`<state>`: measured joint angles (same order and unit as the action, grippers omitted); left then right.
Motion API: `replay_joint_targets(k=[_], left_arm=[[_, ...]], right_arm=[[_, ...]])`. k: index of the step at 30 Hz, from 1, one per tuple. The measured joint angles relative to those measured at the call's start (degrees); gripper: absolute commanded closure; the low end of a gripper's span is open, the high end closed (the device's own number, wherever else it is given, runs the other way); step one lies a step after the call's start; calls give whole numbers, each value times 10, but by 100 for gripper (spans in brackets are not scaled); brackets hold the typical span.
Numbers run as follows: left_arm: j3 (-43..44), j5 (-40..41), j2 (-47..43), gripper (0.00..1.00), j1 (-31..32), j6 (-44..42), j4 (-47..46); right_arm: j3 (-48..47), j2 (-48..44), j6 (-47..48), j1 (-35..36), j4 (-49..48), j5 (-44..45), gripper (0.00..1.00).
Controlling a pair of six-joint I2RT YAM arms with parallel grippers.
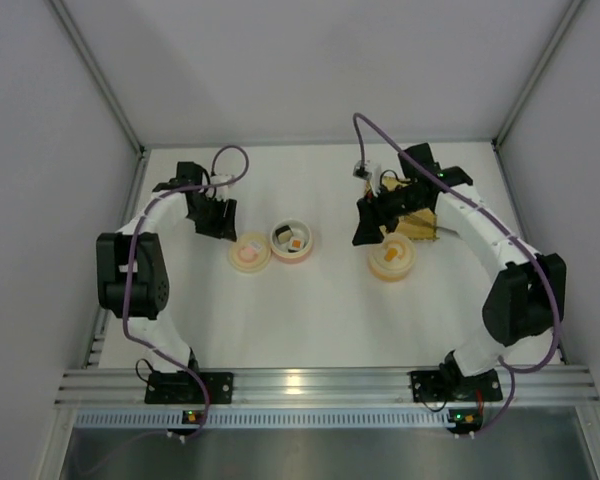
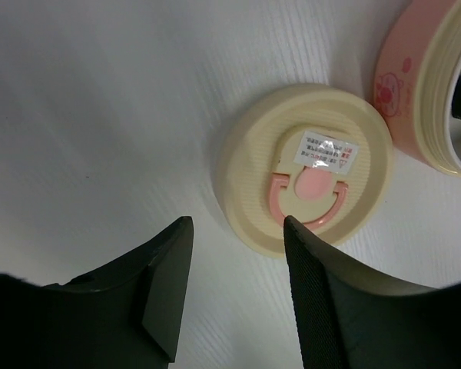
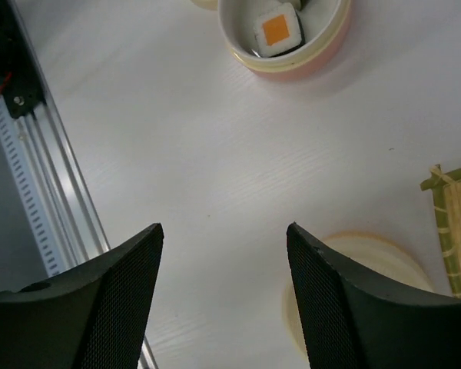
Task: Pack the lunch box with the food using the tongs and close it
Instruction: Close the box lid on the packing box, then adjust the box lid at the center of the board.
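Observation:
The lunch box point(image 1: 293, 241) is a round pink tub with a cream rim, standing open at the table's middle. A sushi roll point(image 3: 277, 29) with an orange centre lies inside the lunch box point(image 3: 284, 54), with a dark piece beside it. The cream lid point(image 2: 307, 165) with a pink handle lies flat just left of the lunch box point(image 2: 415, 92). My left gripper point(image 2: 238, 223) hangs open and empty just short of the lid point(image 1: 250, 252). My right gripper point(image 3: 224, 228) is open over bare table, holding nothing. The tongs do not show clearly in any view.
A second round cream-and-orange container point(image 1: 392, 258) sits right of centre, under my right gripper's point(image 1: 370, 225) right finger. A tan bamboo mat point(image 1: 420, 222) lies behind it, partly covered by the right arm. White walls close the sides, and a metal rail point(image 3: 46, 192) runs along the near edge.

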<state>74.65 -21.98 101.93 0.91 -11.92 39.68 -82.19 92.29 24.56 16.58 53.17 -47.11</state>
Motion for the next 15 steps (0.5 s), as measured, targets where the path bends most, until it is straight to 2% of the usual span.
replay_joint_targets(k=[8, 10, 12, 15], left_arm=[[48, 48, 81, 61, 21, 0, -1], [55, 56, 95, 64, 22, 1, 0], [56, 54, 101, 74, 23, 5, 3], [54, 65, 101, 89, 26, 5, 9]], right_arm=[[81, -52, 0, 126, -126, 188, 35], [95, -66, 22, 172, -155, 231, 38], [96, -72, 36, 211, -188, 272, 46], [100, -73, 52, 269, -274, 334, 50]])
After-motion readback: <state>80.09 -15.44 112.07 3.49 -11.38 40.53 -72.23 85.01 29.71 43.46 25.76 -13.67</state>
